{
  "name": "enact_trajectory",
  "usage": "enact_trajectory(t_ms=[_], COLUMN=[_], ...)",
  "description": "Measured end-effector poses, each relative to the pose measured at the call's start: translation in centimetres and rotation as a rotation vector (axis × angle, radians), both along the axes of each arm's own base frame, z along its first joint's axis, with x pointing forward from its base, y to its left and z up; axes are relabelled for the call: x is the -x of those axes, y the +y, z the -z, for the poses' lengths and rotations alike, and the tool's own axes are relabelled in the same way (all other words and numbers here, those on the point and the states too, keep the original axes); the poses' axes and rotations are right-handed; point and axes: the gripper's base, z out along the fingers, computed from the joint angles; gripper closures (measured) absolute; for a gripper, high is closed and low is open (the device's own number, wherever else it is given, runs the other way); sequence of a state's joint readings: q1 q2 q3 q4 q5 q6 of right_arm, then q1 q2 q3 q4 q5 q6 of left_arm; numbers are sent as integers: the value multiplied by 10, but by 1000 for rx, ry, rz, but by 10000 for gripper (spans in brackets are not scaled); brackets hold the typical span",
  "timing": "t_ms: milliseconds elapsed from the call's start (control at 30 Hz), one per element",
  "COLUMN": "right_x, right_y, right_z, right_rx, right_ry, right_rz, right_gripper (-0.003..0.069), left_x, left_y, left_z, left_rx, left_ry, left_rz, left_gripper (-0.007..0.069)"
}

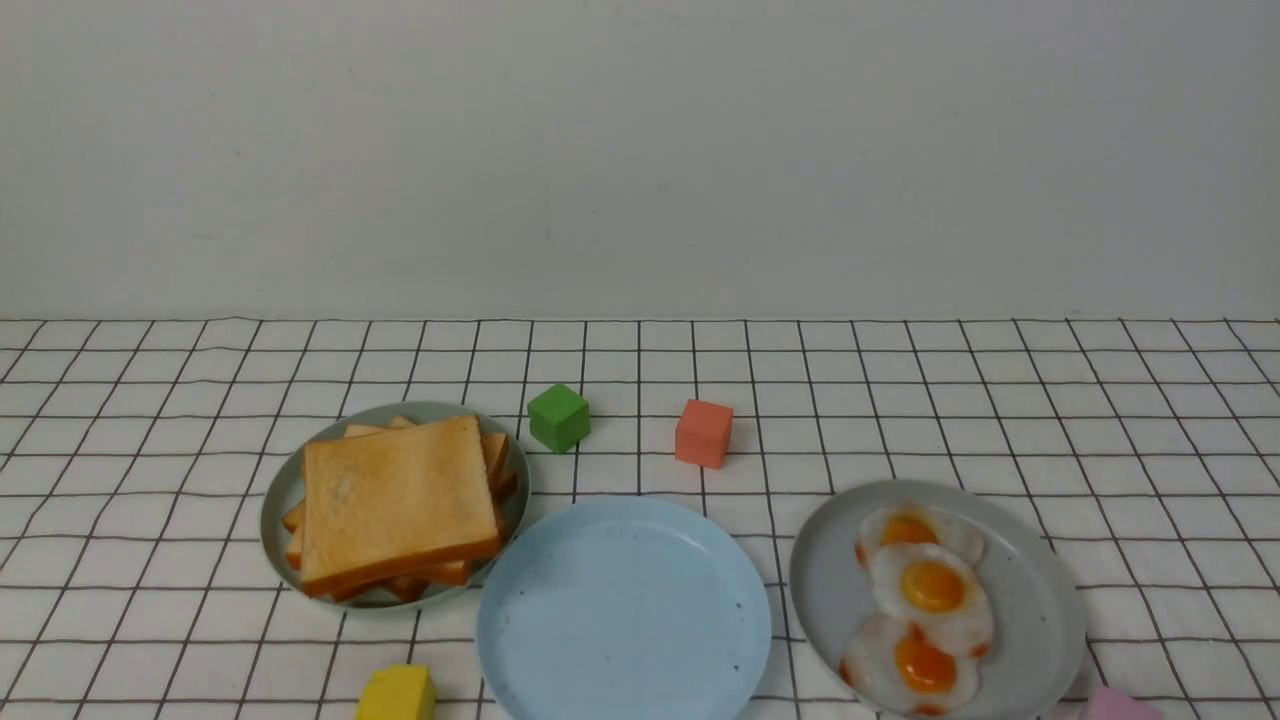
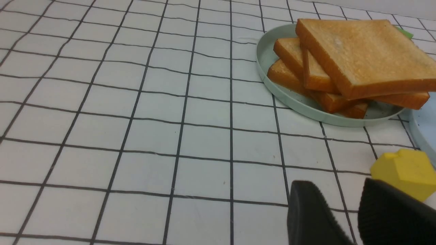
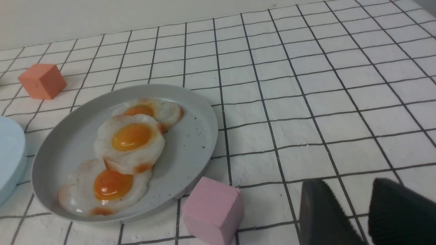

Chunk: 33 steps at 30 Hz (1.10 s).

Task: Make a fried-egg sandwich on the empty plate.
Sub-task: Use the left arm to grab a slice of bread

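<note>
Item 1, left gripper [image 2: 336,190]: fingers parted with nothing between them, low over the checked cloth [image 2: 136,119]; I log it as spread and idle. Item 2, right gripper [image 3: 349,187]: likewise parted and empty over bare cloth. Neither arm shows in the front view. Item 3, yellow block [image 2: 405,172]: just beyond the left fingers. Item 4, pink block [image 3: 213,209]: near the right gripper, close against the rim of the grey plate [image 3: 190,136]; I cannot tell whether they touch. Item 5, empty plate [image 1: 625,610]: pale blue, bare, at the near middle of the cloth; I take it as my clock centre, with 12 toward the wall. Item 6, toast pile [image 1: 400,500]: fanned on the sage-green plate [image 1: 275,520] at 10 o'clock, the two rims meeting or nearly so. Item 7, fried eggs [image 1: 932,588]: three, overlapping in a row on the grey plate at 3 o'clock. Item 8, green cube [image 1: 558,417] between 11 and 12, coral cube [image 1: 703,433] at 1, yellow block at 8. Status: no fried-egg sandwich exists yet, so I judge the step in hand to be fetching the base slice. The next move calls for the left gripper to clear the yellow block, pinch the top slice by an overhanging edge and lay it flat on the empty plate.
</note>
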<state>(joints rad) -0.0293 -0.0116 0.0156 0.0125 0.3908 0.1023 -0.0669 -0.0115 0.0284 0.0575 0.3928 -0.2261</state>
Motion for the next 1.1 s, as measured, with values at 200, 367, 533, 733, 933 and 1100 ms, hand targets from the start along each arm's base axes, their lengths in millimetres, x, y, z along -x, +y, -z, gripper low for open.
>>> enact_trajectory(t_ms=[200,367,533,733,933,1100], right_x=[0,0,0,0,-1,-4], right_y=[0,0,0,0,0,0], right_z=[0,0,0,0,-1,-16], right_rx=[0,1,1,1,2,7], right_ry=[0,0,0,0,-34,-212], right_rz=[0,0,0,0,1,3], right_gripper=[418,418,418,418,418,418], left_x=[0,0,0,0,-2,-5], left_y=[0,0,0,0,0,-2], left_z=[0,0,0,0,-7,-25], left_rx=[0,0,0,-16,-12,-4], left_ry=[0,0,0,-2,-87,-282], left_rz=[0,0,0,0,5,18], left_gripper=[387,387,387,387,387,387])
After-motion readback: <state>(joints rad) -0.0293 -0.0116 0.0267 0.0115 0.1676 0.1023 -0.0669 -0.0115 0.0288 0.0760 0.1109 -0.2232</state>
